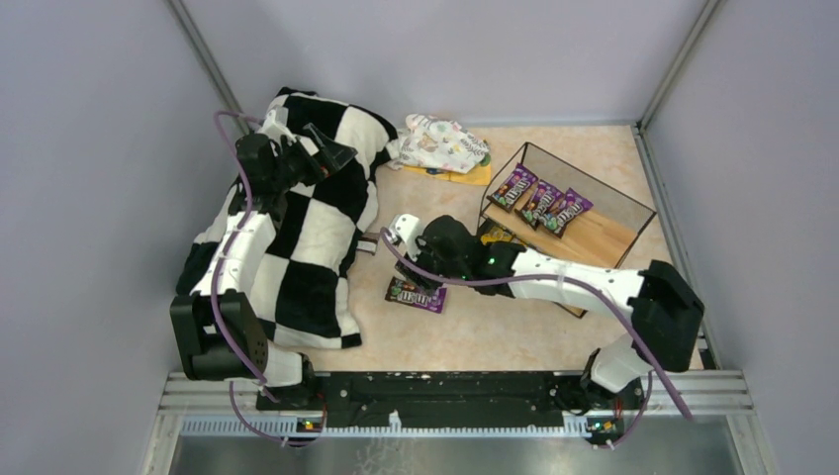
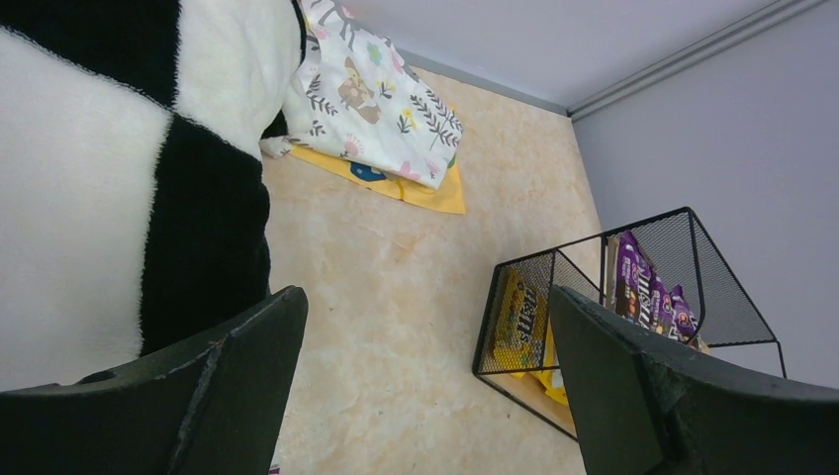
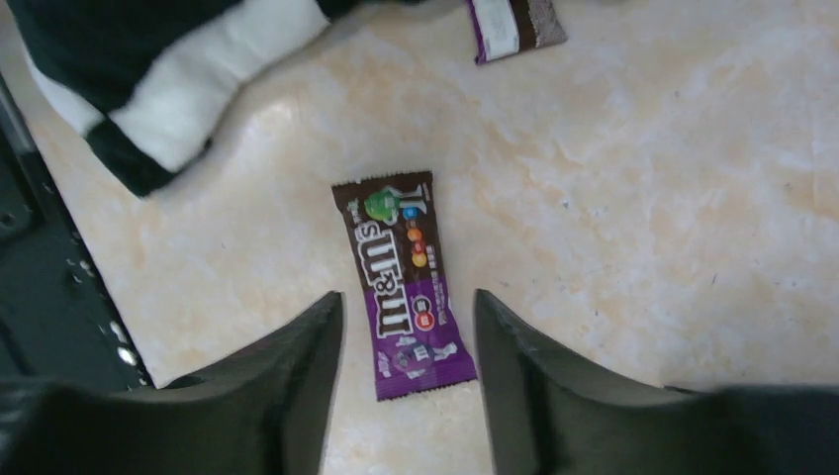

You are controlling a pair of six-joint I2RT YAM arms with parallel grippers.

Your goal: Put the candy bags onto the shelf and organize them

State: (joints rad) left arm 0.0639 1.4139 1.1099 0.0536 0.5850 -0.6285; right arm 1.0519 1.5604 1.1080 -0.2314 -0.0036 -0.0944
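Observation:
The shelf (image 1: 597,235), black wire with wooden boards, stands at the right. Three purple candy bags (image 1: 539,201) lie on its upper tier. The left wrist view shows yellow bags (image 2: 521,317) on the lower tier and the purple ones (image 2: 638,282) above. One purple bag (image 1: 416,294) lies flat on the table. My right gripper (image 1: 411,265) is open well above it, a finger on each side of its lower end (image 3: 401,282). Another bag's end (image 3: 514,25) pokes out by the blanket. My left gripper (image 1: 331,148) is open and empty, raised over the blanket.
A black-and-white checkered blanket (image 1: 297,228) covers the left side of the table. A white floral cloth bundle (image 1: 442,142) lies on a flat yellow sheet (image 1: 465,175) at the back. Grey walls enclose the table.

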